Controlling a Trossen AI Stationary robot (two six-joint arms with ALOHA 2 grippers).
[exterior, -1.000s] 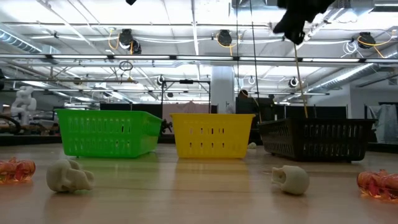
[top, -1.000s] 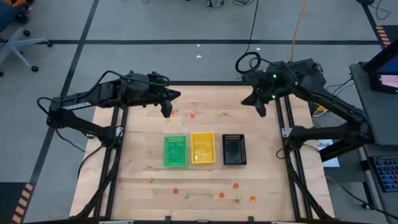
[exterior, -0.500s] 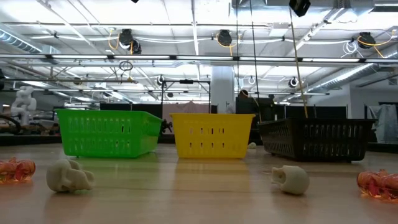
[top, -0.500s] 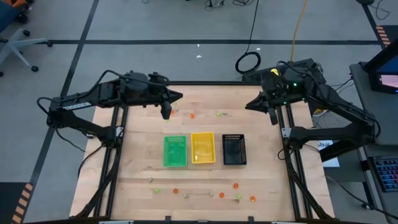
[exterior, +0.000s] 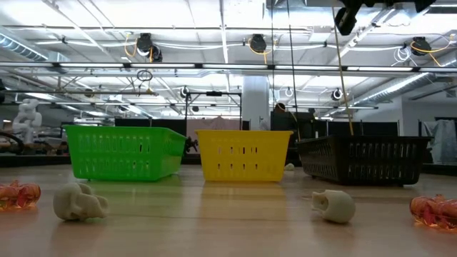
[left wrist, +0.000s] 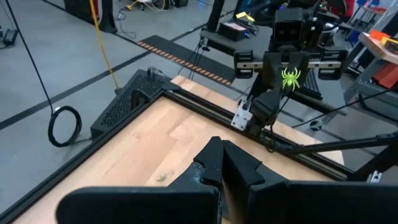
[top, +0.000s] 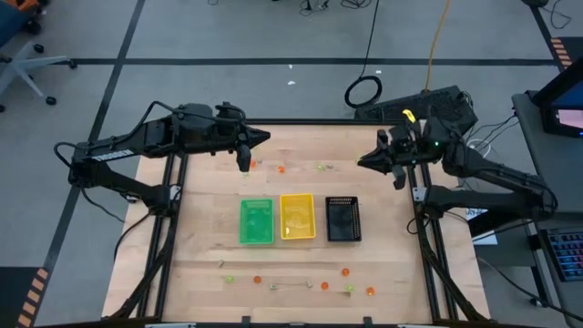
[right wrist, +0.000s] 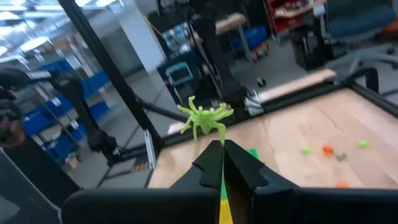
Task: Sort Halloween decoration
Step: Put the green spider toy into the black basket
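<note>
Wood-topped, the desk (top: 200,264) carries three trays in a row at its middle, and the trinkets lie in two loose scatters, one at the far edge and one at the near edge.

At the far left, the left gripper (top: 244,164) is raised high over the far edge, its fingers pressed together with nothing between them. It is well above a few far-edge trinkets (top: 281,169), orange and yellow-green, so it does not look placed to start picking there.

Moving right, the green tray (top: 256,221), yellow tray (top: 297,217) and black tray (top: 342,219) stand side by side, nearly touching; I judge each is meant for one colour of trinket. Whether anything lies in them I cannot tell. In front of them, the near scatter (top: 347,271) runs along the near edge; the low view shows a pale skull (exterior: 79,200) and a second one (exterior: 333,205), with orange pieces at both sides.

At the far right, the right gripper (right wrist: 222,144) is raised above the desk's right rail. Its fingers are closed on a yellow-green spider (right wrist: 205,116), pinched by the lower legs so the body stands clear above the tips. By colour, the green tray seems its likely place.
</note>
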